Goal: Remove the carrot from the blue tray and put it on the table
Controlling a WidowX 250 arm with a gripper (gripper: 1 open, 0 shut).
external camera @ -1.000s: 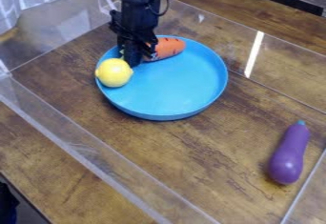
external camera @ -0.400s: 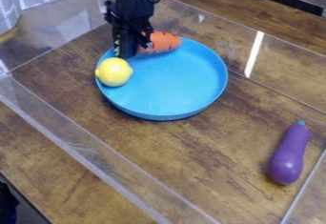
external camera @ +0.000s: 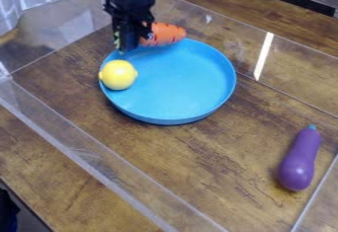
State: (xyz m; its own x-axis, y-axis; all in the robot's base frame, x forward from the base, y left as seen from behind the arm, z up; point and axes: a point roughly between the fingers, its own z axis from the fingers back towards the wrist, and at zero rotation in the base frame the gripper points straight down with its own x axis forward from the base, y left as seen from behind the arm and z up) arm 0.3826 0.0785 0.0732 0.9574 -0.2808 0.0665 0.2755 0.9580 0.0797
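carrot [external camera: 166, 35] is up off the blue tray [external camera: 211, 106] now. a second ago it lay on the tray floor by the back rim; now it hangs level from the gripper [external camera: 130, 41], above and just past that rim. the gripper is clamped narrow on the carrot's green end, pointing down, with the orange body sticking out to the right. you have the lift done. what's left, by my reading, is to carry it clear of the rim and set it on the tabletop [external camera: 158, 172]. bare wood is close behind the tray.

materials, left to right:
- clear plastic edging [external camera: 59, 127]: thin, see-through, catches glare.
- lemon [external camera: 119, 74]: round, smooth yellow, sitting in the tray at its left side, untouched. likely to roll if bumped.
- gripper: dark, slim fingers.
- carrot: small, tapered, orange-red, short leafy top. looks like hard toy plastic, light, and may pivot in a narrow pinch.
- blue tray: wide round dish, low raised rim, smooth bright plastic.
- tabletop: dark wood planks, glossy, strong reflections.
- eggplant [external camera: 299, 158]: purple, elongated, shiny, lying well apart at the right.
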